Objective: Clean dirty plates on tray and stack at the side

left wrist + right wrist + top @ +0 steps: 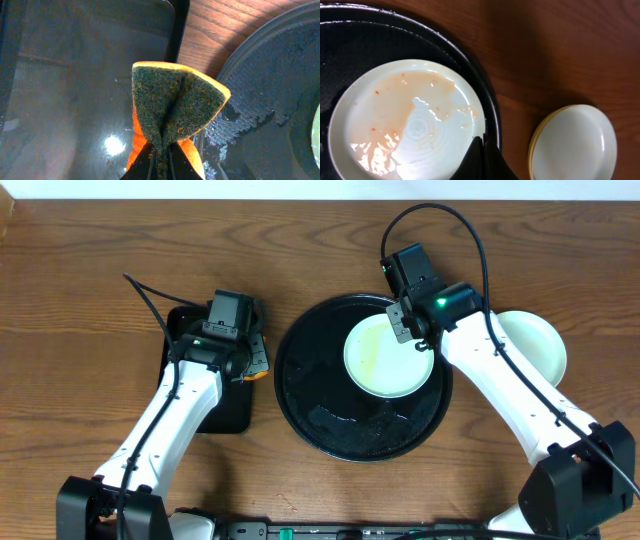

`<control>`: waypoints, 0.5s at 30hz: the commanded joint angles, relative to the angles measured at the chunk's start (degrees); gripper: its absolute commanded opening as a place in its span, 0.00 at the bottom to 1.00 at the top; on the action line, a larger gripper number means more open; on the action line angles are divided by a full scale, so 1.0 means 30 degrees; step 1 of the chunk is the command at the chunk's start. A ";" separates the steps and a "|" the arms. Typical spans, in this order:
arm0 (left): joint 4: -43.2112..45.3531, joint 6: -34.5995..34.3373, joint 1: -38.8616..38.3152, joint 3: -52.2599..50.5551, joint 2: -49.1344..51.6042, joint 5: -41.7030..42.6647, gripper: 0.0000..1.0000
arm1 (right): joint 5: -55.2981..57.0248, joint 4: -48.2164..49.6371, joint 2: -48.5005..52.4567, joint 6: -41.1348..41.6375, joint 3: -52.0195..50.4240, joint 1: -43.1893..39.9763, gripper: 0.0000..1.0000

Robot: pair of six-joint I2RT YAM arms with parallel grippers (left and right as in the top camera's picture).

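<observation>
A pale mint-green plate smeared with orange sauce lies on the upper right part of the round black tray. My right gripper is shut and empty above that plate's right rim, near the tray's rim. On the wood to the right, a clean mint plate sits stacked on a yellow one. My left gripper is shut on a folded orange sponge, its green scouring face up, left of the round tray.
A small rectangular black tray lies under the left gripper and sponge. The round tray's floor is wet with foam. Bare wood tabletop surrounds both trays.
</observation>
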 commanded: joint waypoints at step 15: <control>-0.0058 0.0248 0.0095 -0.0255 -0.0015 -0.0248 0.08 | -0.9304 -0.1428 -0.0335 0.3286 -0.0284 -0.5479 0.81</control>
